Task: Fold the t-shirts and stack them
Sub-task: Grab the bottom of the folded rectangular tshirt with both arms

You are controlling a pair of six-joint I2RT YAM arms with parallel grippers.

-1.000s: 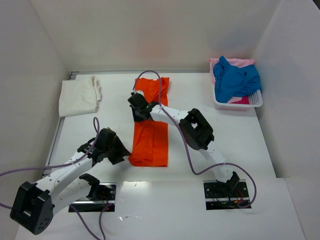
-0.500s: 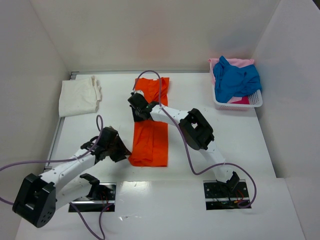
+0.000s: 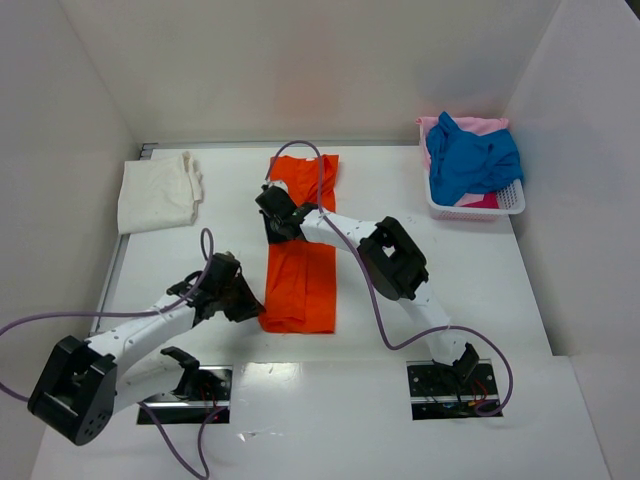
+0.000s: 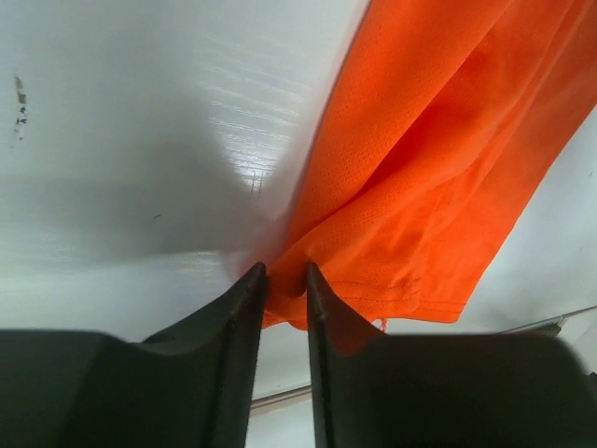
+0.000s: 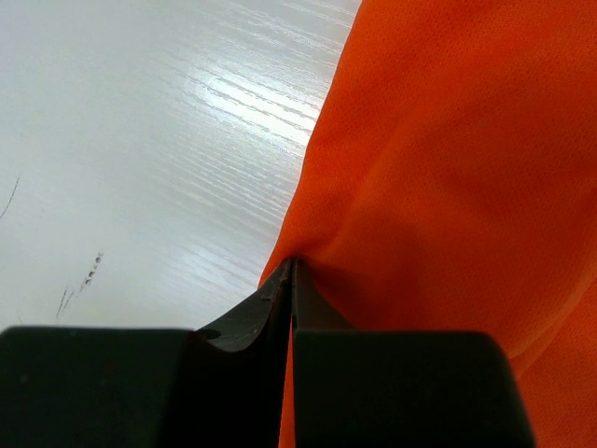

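Left claw (image 4: 284, 280): I pinch the orange t-shirt (image 3: 300, 285) hem.
Right claw (image 5: 291, 271): clenched on its side edge.
Risk: cloth may slip out when I lift, so the fold goes crooked.

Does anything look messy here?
Yes. The blue t-shirt is bunched up, heaped over the basket at far right. The orange t-shirt strip looks slightly kinked where the right gripper pinches it.

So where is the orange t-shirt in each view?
Top external: orange t-shirt, a long strip at centre.
Left wrist: upper right, its near corner in the left gripper.
Right wrist: right half, pinched by the right gripper.
Shared landmark: its left edge against the white table.
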